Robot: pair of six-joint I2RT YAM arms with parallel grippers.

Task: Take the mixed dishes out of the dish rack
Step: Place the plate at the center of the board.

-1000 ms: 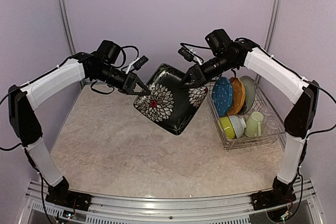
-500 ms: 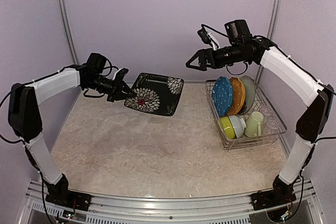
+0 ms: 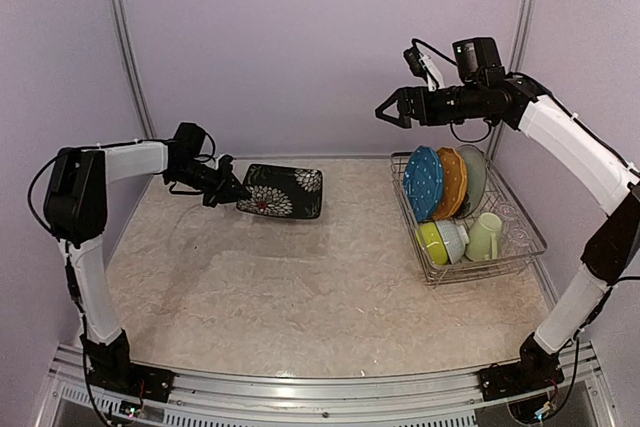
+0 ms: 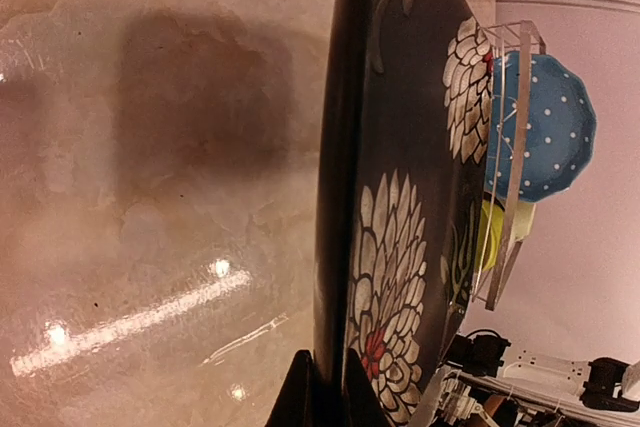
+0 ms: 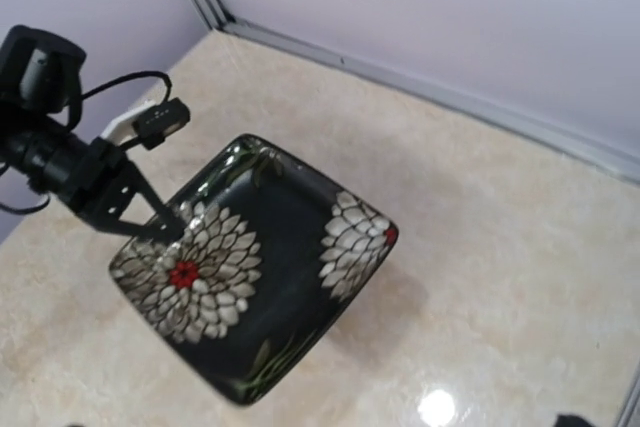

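The black square plate (image 3: 285,192) with white flowers hangs almost level, low over the table's back left. My left gripper (image 3: 238,196) is shut on its left rim; in the left wrist view both fingers (image 4: 300,392) pinch the plate (image 4: 410,147) edge-on. My right gripper (image 3: 388,110) stands open and holds nothing, high up and left of the dish rack (image 3: 480,272). The right wrist view looks down on the plate (image 5: 255,287) and the left gripper (image 5: 150,222). In the rack stand a blue dotted plate (image 3: 424,182), an orange plate (image 3: 452,179), a pale green plate (image 3: 473,172), a lime bowl (image 3: 432,240), a white bowl (image 3: 456,237) and a green mug (image 3: 485,235).
The rack sits at the table's right side, close to the right wall. Its wire end (image 4: 505,147) and the blue plate (image 4: 545,127) show beyond the black plate in the left wrist view. Purple walls close in the back and both sides.
The left arm has carried the black plate left and down, tilting it nearly flat. The right gripper has let go of the plate, opened, and drawn back up towards the rack.
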